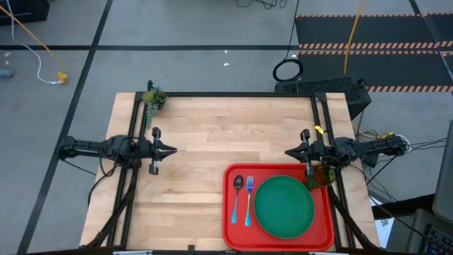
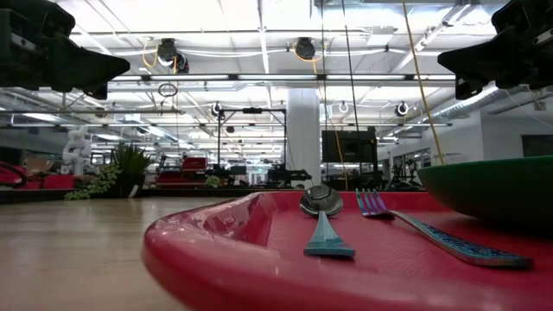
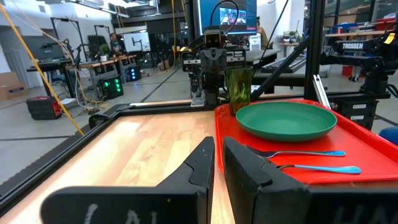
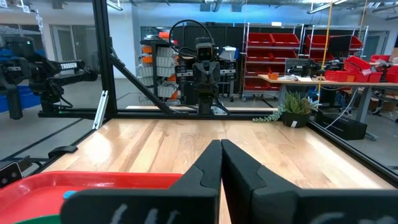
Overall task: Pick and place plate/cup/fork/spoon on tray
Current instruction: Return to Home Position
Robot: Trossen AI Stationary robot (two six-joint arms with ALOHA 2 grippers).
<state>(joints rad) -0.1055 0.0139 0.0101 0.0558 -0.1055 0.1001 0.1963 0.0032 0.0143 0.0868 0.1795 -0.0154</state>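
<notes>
The red tray (image 1: 230, 212) lies at the table's near right. On it lie the dark-green plate (image 1: 283, 205), the fork (image 1: 249, 200) and the spoon (image 1: 237, 193), side by side left of the plate. The olive cup (image 1: 323, 175) stands upright at the tray's far right corner, partly under my right arm. It also shows in the left wrist view (image 3: 239, 87). My left gripper (image 1: 172, 149) hangs shut and empty over the table's left half. My right gripper (image 1: 289, 151) hangs shut and empty just beyond the tray's far edge. The two grippers point at each other.
A small potted plant (image 1: 153, 98) sits at the table's far left corner. A black frame (image 1: 233, 95) runs along the table's edges. Bare wood (image 1: 198, 134) lies between the grippers and left of the tray.
</notes>
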